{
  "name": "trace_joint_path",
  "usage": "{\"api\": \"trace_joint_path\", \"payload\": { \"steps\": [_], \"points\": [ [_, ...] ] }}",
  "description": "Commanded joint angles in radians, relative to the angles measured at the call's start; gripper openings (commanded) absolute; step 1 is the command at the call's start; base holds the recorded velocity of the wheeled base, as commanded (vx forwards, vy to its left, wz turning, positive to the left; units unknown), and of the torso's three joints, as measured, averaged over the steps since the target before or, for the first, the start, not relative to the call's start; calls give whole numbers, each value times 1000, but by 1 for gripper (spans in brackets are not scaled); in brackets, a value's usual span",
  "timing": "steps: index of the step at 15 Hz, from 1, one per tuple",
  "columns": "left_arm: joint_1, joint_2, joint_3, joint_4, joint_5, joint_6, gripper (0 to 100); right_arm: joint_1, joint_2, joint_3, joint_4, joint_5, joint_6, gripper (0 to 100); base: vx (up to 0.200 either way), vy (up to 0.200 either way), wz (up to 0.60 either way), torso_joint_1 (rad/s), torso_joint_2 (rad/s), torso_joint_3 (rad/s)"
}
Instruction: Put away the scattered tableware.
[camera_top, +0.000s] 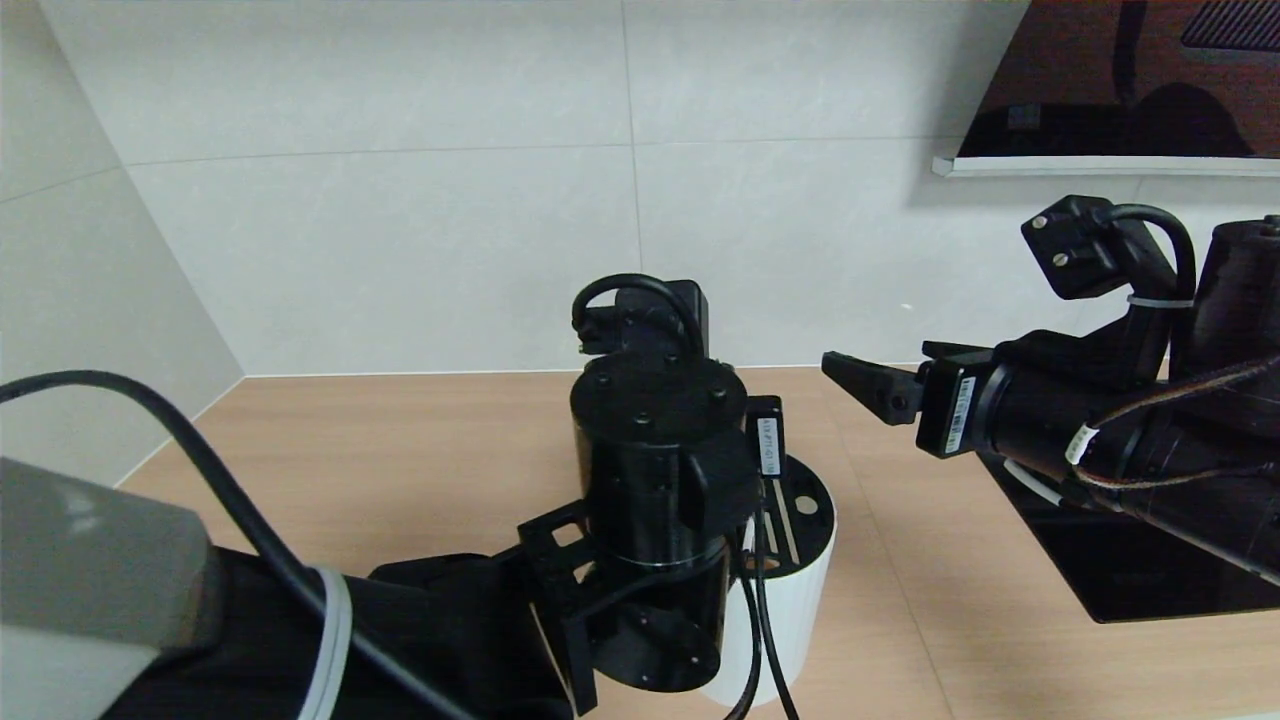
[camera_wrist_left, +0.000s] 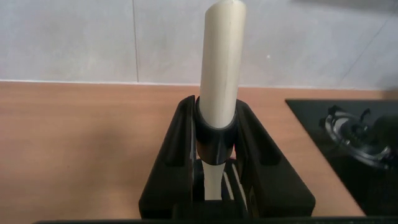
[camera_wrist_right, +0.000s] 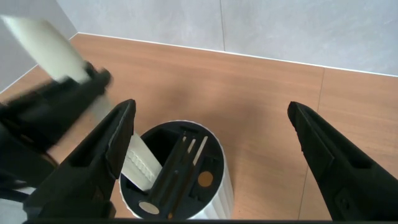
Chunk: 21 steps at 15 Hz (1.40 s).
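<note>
L end effector (camera_wrist_left: 217, 127) is clamping a cream utensil (camera_wrist_left: 224, 56) w/ a smooth, rounded, matte handle. Its black fingers (camera_wrist_left: 181, 146) are pressing the handle from both sides. The utensil's long axis is running steeply tilted: handle end is pointing up & leaning away from the holder (camera_top: 803, 600), while the flat lower end is sitting inside a compartment at the holder's rim. The holder is a white cylinder w/ a black slotted insert on top, standing on the wood-grain counter (camera_top: 400, 450) directly under the L wrist. R end effector (camera_wrist_right: 210, 111) is hanging spread wide above the holder, w/ nothing btwn its tapered fingers. A glossy black cooktop (camera_top: 1150, 580) is lying in the counter on the robot's right.
</note>
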Motion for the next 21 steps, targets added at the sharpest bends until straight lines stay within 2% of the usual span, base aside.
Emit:
{"api": "trace_joint_path", "payload": {
  "steps": [1,2,11,21],
  "points": [
    [-2,30,1,-1,0,-5,0,0,1,2,0,0,0,100,0,0,0,0,0,0],
    [-3,42,1,-1,0,-12,0,0,3,2,0,0,0,100,0,0,0,0,0,0],
    [-29,111,44,3,-10,-14,0,0,10,5,0,-2,-2,100,0,0,0,0,0,0],
    [-29,118,50,1,-13,-19,0,0,17,5,0,-3,-2,100,0,0,0,0,0,0]
  ]
}}
